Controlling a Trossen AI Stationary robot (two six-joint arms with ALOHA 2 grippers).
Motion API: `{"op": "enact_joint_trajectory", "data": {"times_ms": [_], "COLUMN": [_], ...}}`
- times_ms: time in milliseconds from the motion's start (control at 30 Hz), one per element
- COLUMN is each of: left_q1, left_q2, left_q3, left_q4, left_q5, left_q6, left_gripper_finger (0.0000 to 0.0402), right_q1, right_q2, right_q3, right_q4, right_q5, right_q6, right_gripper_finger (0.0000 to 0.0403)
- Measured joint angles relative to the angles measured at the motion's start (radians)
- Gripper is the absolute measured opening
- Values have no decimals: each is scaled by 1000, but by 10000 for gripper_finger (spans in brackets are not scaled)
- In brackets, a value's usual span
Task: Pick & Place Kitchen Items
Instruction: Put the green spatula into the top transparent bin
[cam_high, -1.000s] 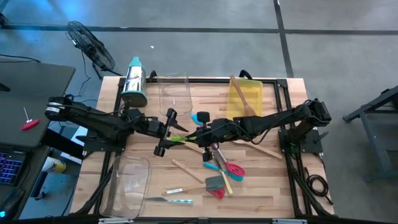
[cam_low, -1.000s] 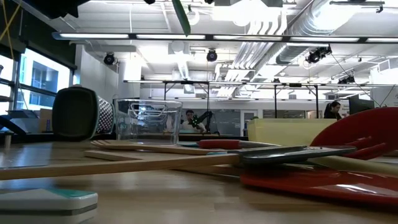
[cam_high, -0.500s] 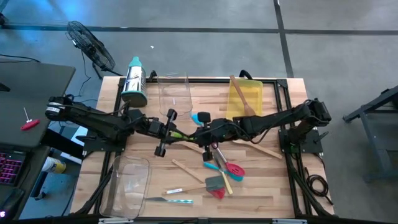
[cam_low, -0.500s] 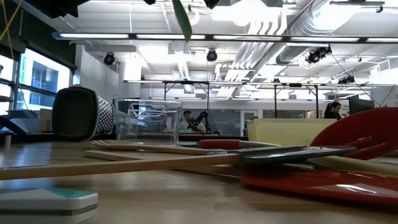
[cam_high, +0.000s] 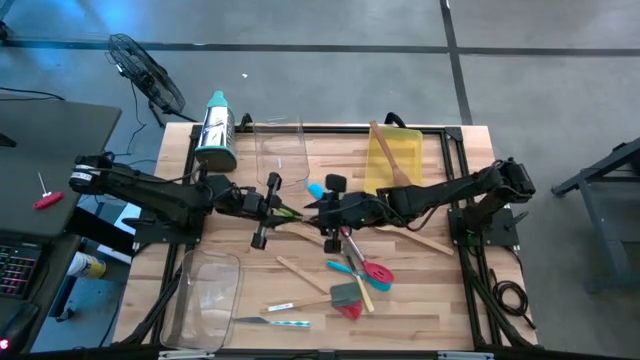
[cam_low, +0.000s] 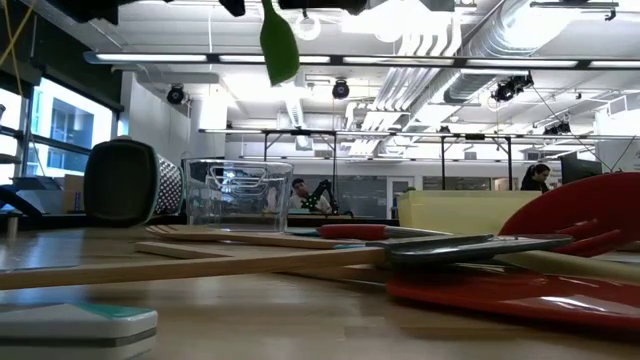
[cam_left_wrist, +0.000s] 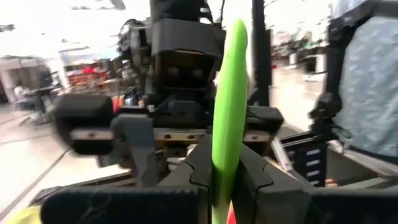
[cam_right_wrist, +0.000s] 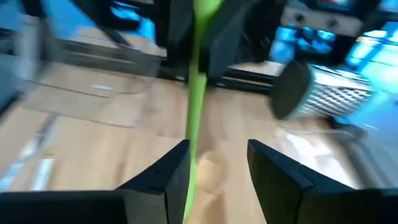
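My left gripper (cam_high: 270, 210) and my right gripper (cam_high: 318, 212) face each other above the middle of the table, with a green spatula (cam_high: 290, 212) between them. My left gripper is shut on it. In the right wrist view its thin handle (cam_right_wrist: 196, 99) runs between my right gripper's open fingers (cam_right_wrist: 175, 180), close to one of them. Its blade (cam_low: 279, 45) hangs in at the top of the low view. Red, teal and grey spatulas and wooden utensils (cam_high: 350, 275) lie on the table toward the near edge. My left gripper pinches the green spatula (cam_left_wrist: 225, 177) between its two fingers, and the spatula stands edge-on between them. It is lifted clear of the table and reaches toward my right gripper. My right gripper: I cannot tell whether the finger beside the handle touches it.
A steel grater with a teal top (cam_high: 215, 135) and a clear bin (cam_high: 280, 150) stand at the far left. A yellow bin (cam_high: 397, 155) holds a wooden spoon at the far right. Another clear bin (cam_high: 205, 290) sits near left. A blue spatula (cam_high: 318, 189) and knives (cam_high: 275, 322) lie about.
The green spatula has turned about its length: in the low view its blade showed edge-on and now shows a broader face, a little farther to the left. Both grippers have stayed above the table's middle.
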Motion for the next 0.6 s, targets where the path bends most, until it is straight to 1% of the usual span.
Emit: {"op": "enact_joint_trajectory", "data": {"times_ms": [67, 167, 333, 467, 500, 600], "left_q1": [0, 0, 0, 14, 25, 78], "left_q2": [-43, -99, -145, -144, -140, -122], "left_q3": [27, 105, 275, 436, 480, 610], "left_q4": [-133, -366, -722, -898, -925, -1024], "left_q5": [-62, -178, -403, -558, -579, -584], "left_q6": [23, 78, 103, 173, 186, 197], "left_gripper_finger": [20, 20, 20, 20, 20, 20], "right_q1": [19, 41, 52, 54, 53, 54], "right_q2": [-3, -3, -3, -3, -3, -3], "right_q3": [0, 0, 0, 0, -1, -10], "right_q4": [-50, -112, -193, -230, -232, -227], "right_q5": [92, 184, 193, 188, 183, 182], "right_q6": [7, 60, 190, 250, 253, 256], "right_gripper_finger": [152, 149, 148, 148, 148, 148]}}
